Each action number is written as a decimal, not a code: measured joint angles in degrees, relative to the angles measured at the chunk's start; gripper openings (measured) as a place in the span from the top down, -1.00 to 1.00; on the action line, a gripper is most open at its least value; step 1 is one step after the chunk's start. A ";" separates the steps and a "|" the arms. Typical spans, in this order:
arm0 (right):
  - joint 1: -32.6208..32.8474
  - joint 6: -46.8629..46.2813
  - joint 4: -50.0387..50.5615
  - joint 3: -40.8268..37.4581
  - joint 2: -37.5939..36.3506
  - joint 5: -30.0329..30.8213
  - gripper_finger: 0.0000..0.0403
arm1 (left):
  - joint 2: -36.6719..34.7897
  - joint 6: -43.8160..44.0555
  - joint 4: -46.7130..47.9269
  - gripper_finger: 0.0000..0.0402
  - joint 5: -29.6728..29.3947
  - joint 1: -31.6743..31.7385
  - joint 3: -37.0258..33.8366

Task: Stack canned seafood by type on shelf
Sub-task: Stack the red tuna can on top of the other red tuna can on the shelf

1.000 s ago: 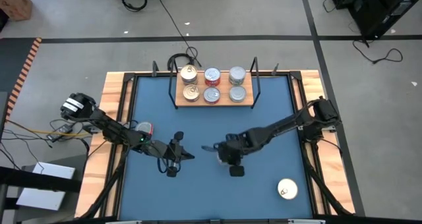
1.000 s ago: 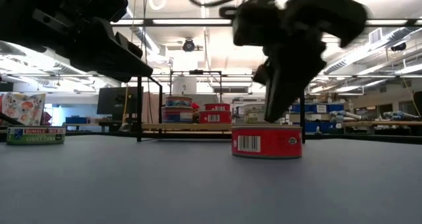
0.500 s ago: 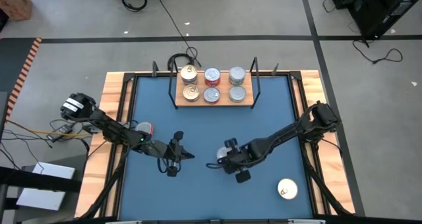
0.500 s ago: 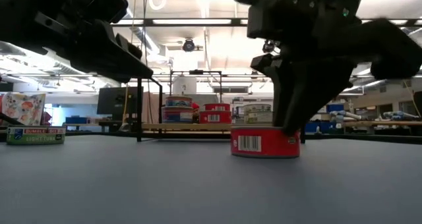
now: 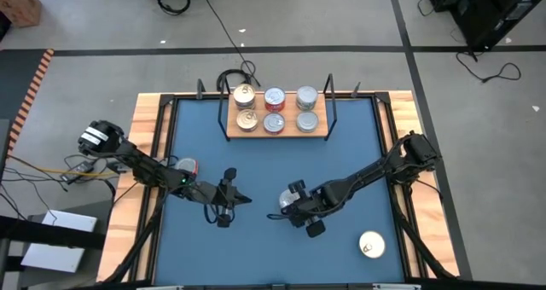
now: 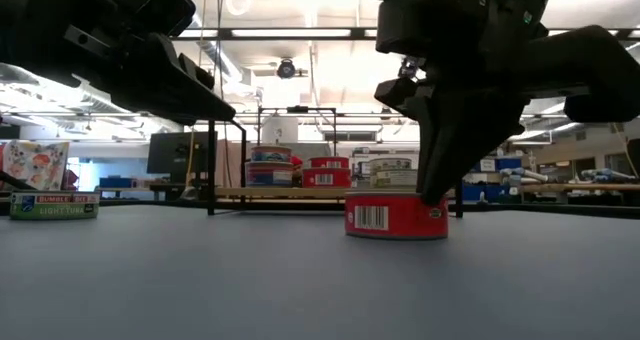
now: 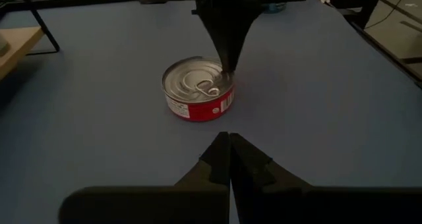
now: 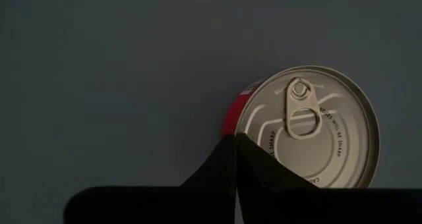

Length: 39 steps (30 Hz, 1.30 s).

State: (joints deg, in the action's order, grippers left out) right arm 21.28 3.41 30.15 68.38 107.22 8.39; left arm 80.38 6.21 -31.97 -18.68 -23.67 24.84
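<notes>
A red-sided tin with a silver ring-pull lid (image 5: 287, 201) (image 6: 397, 216) (image 7: 198, 92) (image 8: 306, 128) stands flat on the blue table, near its middle. My right gripper (image 5: 293, 207) (image 6: 430, 194) (image 8: 235, 138) is shut, and its tips are down against this tin. My left gripper (image 5: 247, 202) (image 7: 229, 136) is shut too. It hangs above the table to the tin's left, points at it and touches nothing. The shelf (image 5: 232, 130) (image 6: 300, 192) at the far edge carries six tins in gold, red and silver columns. My right gripper has its shut fingertips (image 7: 227, 67) against the tin just below the lid's edge (image 8: 254, 135), on the side of the tin toward the table's right. The fingers come down from above, nearly upright. The tin stays flat on the table with its base down.
A gold-lidded tin (image 5: 371, 245) lies near the table's near right corner. Another tin (image 5: 186, 165) sits by the left rim, under my left arm. A green-labelled tin (image 6: 55, 205) shows at the left in the low view. The table's wooden rim (image 5: 145, 153) borders the blue surface.
My right gripper has come down and moved a little toward the near edge, and its shut tips have come against the tin's side. The tin has slid slightly toward the table's left, still flat.
</notes>
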 joint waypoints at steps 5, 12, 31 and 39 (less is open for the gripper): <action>-1.29 -1.28 -0.54 -0.27 -1.43 -2.98 0.98 | 0.00 0.27 -0.22 0.97 -0.10 0.67 0.00; -4.45 -6.72 -5.96 -0.24 -3.35 -12.66 0.99 | 0.00 0.27 -1.40 0.97 0.35 1.17 0.00; -12.78 -30.45 -20.62 -1.85 -3.21 -30.00 1.00 | 0.00 0.31 -3.11 0.97 0.48 1.17 0.02; -15.38 -35.14 -26.08 -7.11 -3.32 -33.05 1.00 | 0.00 0.47 -3.15 0.97 0.51 1.17 0.02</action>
State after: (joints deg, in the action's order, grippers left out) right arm 5.91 -31.72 4.08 61.27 103.90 -24.66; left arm 80.38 6.68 -35.11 -18.17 -22.50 24.86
